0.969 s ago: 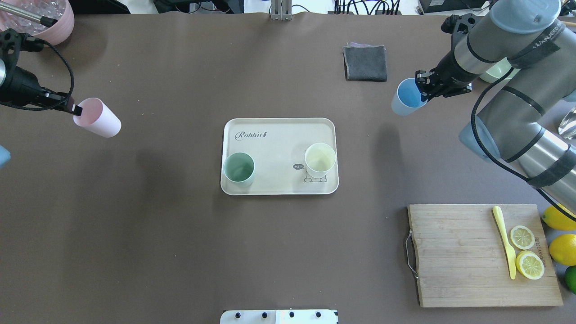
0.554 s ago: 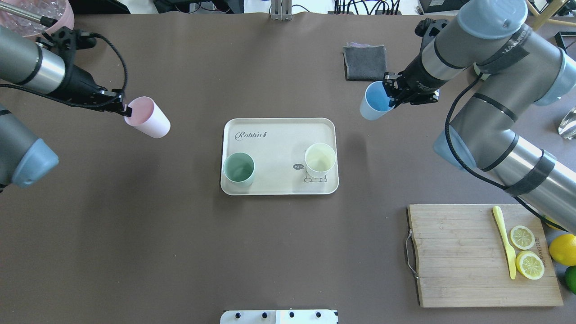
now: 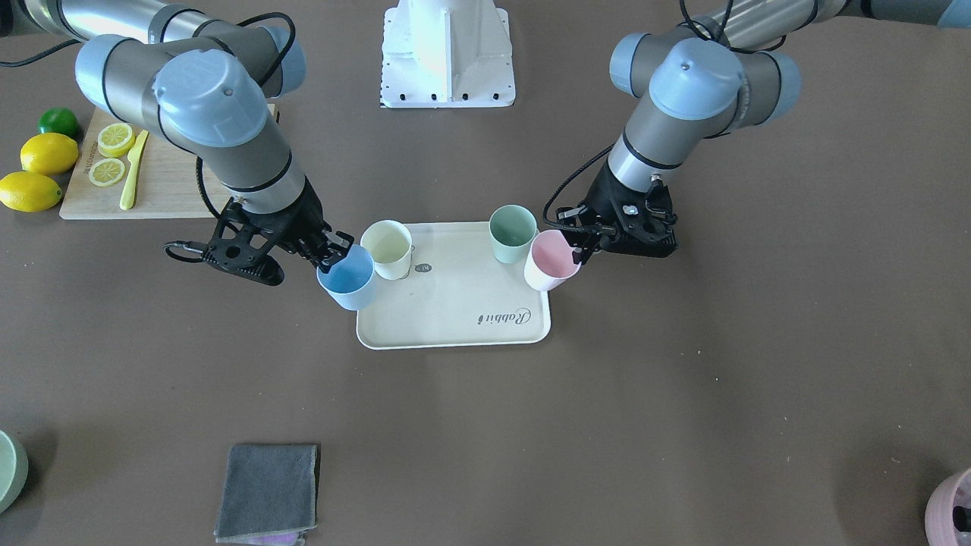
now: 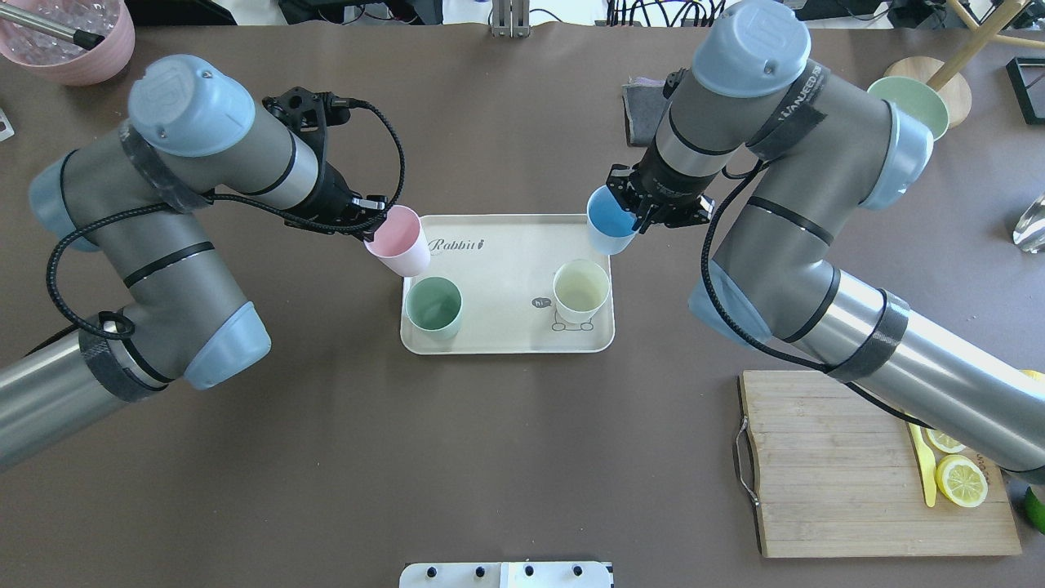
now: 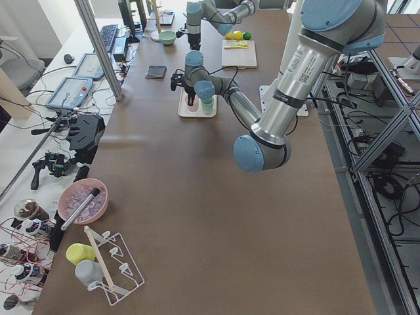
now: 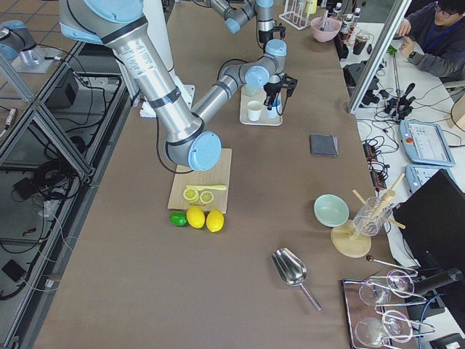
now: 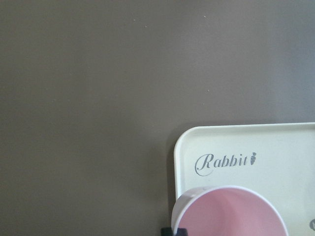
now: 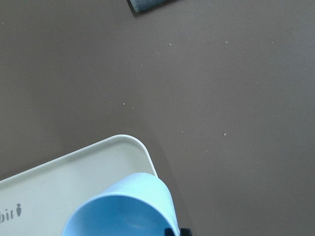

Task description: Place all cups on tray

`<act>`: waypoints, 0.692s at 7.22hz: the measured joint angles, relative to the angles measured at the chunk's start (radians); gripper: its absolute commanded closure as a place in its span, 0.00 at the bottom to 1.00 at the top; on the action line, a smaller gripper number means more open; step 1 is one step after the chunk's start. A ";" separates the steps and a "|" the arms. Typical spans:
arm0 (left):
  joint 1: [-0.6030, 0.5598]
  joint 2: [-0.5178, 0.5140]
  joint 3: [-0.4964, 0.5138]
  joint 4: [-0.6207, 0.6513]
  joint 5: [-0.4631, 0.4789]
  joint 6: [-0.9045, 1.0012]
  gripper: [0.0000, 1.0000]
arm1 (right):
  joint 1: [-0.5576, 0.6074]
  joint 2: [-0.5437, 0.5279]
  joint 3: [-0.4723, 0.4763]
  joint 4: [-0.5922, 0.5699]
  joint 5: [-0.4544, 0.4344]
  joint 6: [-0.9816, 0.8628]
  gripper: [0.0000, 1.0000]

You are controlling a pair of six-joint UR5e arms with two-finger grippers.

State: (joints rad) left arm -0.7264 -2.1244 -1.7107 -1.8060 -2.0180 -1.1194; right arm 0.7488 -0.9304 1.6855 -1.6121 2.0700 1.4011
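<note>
Pink cup (image 4: pixel 399 242) clamped in the left jaws, blue cup (image 4: pixel 611 225) in the right jaws, both over corners of the tray (image 4: pixel 506 265).

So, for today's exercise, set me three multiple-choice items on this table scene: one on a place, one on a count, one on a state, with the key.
1. Where does the mint green cup stand?
A. on the tray
B. on the cutting board
C. on the grey cloth

2. How many cups stand on the tray, free of any gripper?
A. one
B. two
C. four

3. What state is the left gripper in?
A. open and empty
B. shut on the pink cup
C. shut on a lemon

Key:
1 A: it stands in a corner of the tray.
2 B: only the mint green cup and the pale yellow cup.
3 B: its fingers pinch the pink rim, while the right gripper holds the blue cup.
</note>
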 measured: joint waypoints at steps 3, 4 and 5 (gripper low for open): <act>0.075 -0.053 0.012 0.034 0.085 -0.081 1.00 | -0.041 0.036 -0.043 -0.003 -0.015 0.018 1.00; 0.094 -0.066 0.013 0.051 0.115 -0.093 1.00 | -0.038 0.039 -0.054 -0.002 -0.016 0.011 1.00; 0.107 -0.071 0.014 0.058 0.138 -0.100 1.00 | -0.028 0.042 -0.069 -0.001 -0.016 0.002 1.00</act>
State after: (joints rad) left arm -0.6199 -2.1959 -1.6971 -1.7478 -1.8799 -1.2195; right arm 0.7205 -0.8883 1.6168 -1.6136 2.0541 1.4029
